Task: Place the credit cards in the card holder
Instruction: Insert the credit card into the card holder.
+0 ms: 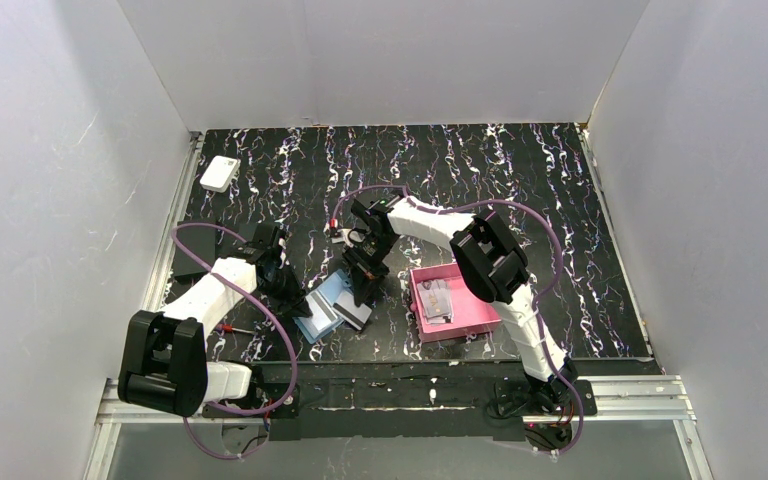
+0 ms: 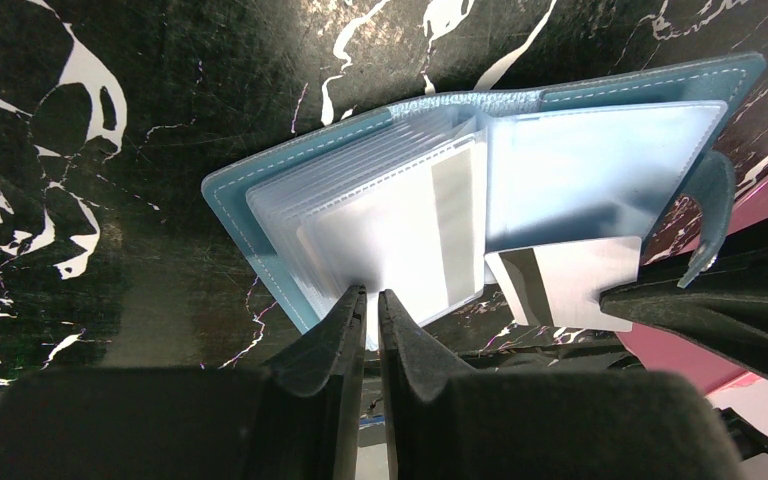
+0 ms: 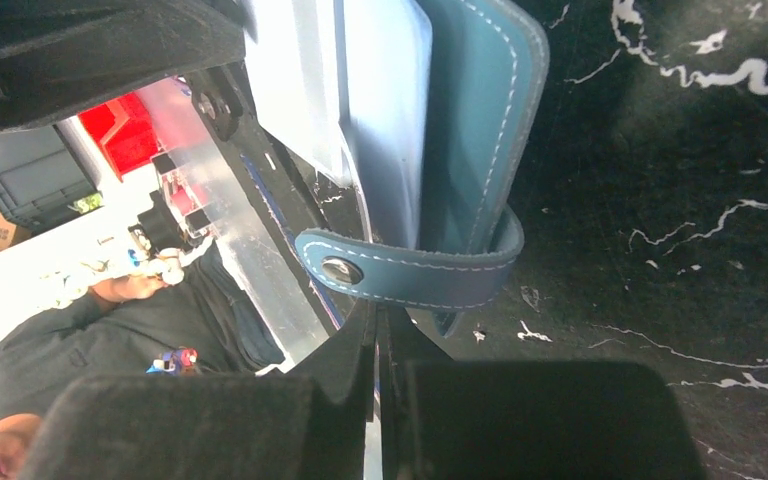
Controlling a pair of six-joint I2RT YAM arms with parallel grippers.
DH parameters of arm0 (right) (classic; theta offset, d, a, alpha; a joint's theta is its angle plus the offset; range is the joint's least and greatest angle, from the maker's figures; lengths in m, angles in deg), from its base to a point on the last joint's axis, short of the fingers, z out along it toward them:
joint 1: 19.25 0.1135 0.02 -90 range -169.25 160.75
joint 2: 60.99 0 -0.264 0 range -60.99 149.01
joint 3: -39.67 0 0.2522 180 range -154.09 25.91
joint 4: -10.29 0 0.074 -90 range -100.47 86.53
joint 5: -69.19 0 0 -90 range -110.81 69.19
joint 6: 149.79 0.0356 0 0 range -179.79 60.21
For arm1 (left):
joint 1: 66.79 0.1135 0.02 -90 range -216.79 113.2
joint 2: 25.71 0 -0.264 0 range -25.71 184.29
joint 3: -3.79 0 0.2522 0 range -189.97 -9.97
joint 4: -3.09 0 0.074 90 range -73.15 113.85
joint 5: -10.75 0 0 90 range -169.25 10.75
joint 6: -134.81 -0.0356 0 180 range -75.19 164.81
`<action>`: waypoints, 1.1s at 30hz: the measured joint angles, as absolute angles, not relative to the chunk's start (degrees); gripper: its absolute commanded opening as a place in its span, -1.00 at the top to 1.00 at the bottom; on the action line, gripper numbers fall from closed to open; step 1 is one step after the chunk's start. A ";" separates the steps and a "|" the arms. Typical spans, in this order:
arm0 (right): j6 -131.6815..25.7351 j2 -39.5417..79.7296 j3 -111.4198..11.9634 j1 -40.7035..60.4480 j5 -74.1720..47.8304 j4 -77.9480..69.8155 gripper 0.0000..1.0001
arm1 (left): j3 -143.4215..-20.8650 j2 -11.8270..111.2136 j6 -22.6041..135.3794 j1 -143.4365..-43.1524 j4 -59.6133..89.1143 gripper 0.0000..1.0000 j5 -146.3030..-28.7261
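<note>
Cards (image 1: 437,300) lie in the pink tray (image 1: 475,312), one striped card (image 2: 410,240) in the open card holder (image 2: 250,180). Left end effector (image 2: 372,293) pinches a pocket (image 2: 360,225); right end effector (image 3: 375,315) clamps a second card (image 2: 575,280).

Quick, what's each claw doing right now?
Left gripper: jaws closed on a pocket edge of the card holder.
Right gripper: jaws closed on a credit card.

A black, white-veined tabletop (image 1: 520,170) lay beneath the left gripper (image 1: 298,298) and right gripper (image 1: 360,288). Plain white walls (image 1: 380,60) stood beyond and beside them, evenly lit.
</note>
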State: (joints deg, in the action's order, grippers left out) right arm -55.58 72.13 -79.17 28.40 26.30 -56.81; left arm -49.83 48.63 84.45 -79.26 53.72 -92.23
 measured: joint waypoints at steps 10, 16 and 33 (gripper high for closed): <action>-55.58 72.13 -79.91 28.97 25.32 -57.82 0.97 | -49.79 48.55 84.45 -79.26 53.72 0.79 -92.20; -55.10 72.13 -80.05 29.58 28.07 -56.24 0.97 | -49.79 48.52 84.45 -79.26 53.72 0.79 -92.18; -38.20 70.60 -66.12 29.54 36.36 -27.31 0.47 | -49.31 47.98 84.40 -79.22 54.79 0.79 -91.70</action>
